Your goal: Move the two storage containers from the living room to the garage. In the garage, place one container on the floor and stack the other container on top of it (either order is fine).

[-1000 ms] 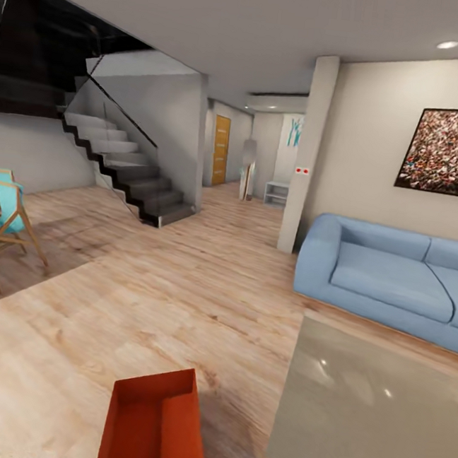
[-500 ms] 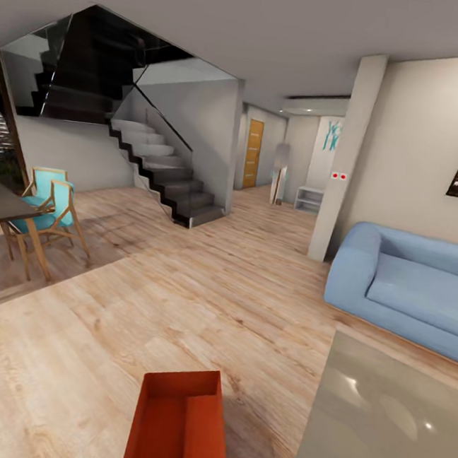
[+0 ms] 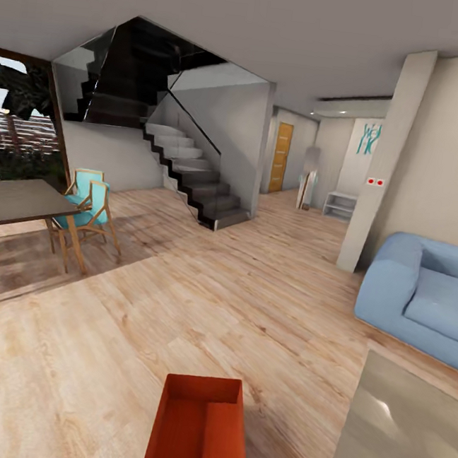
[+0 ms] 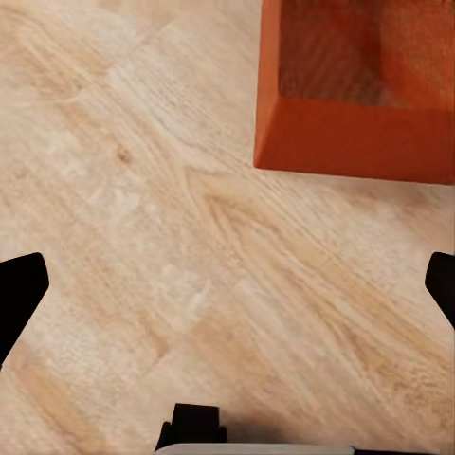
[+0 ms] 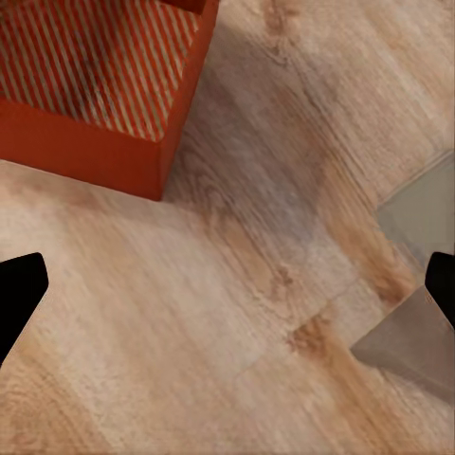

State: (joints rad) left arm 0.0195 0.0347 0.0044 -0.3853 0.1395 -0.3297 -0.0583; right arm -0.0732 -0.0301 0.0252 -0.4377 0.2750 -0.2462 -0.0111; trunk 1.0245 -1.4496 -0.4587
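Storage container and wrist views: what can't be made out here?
- Storage container: near end cut off by the head view's bottom edge; whether this is one bin or two nested is unclear.
- Left gripper and right gripper: jaws wide apart, only their tips inside the frame edges.
- Low table: cropped by the head view's right edge.

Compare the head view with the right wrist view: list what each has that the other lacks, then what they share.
Head view alone: the staircase, the dining table with turquoise chairs, the blue sofa, the pillar and the far wooden door.

Right wrist view alone: the right gripper, its two dark fingers spread wide over bare planks.

Both: an orange-red storage container on the light wood floor, and the grey low table.
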